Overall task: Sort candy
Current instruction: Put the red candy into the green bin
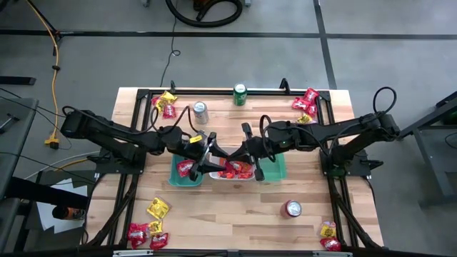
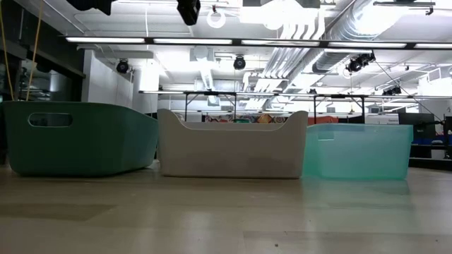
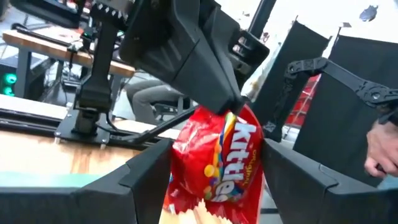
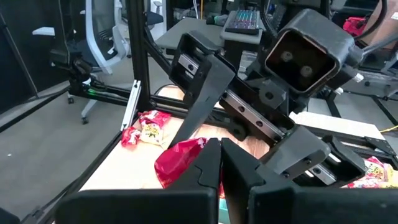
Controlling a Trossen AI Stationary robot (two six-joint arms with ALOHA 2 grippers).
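A red crinkly candy packet (image 3: 217, 162) hangs between both grippers above the white tray (image 1: 232, 178), mid-table. My right gripper (image 4: 221, 152) is shut on it and shows in the left wrist view as a dark wedge (image 3: 205, 68) above the packet. My left gripper (image 3: 214, 155) is open, one finger on each side of the packet. More red candy (image 1: 239, 170) lies in the white tray, and one red packet (image 1: 186, 168) in the dark green tray (image 1: 178, 178). A light teal tray (image 1: 275, 171) stands to the right. My right gripper pinches the red packet by its top edge (image 3: 231, 115) between its two fingers, coming slanting down from above. The packet hangs below the fingers, lifted clear. My left gripper: its fingers (image 3: 130, 186) flank the packet's sides, and I cannot tell whether they touch it.
Upright cans stand on the table: green (image 1: 240, 94), silver (image 1: 201, 111), red (image 1: 293, 208). Loose candy heaps lie at the corners (image 1: 166, 103), (image 1: 307, 103), (image 1: 150, 228), (image 1: 328, 235). The low view shows the three trays side by side (image 2: 233, 141) with bare wood in front.
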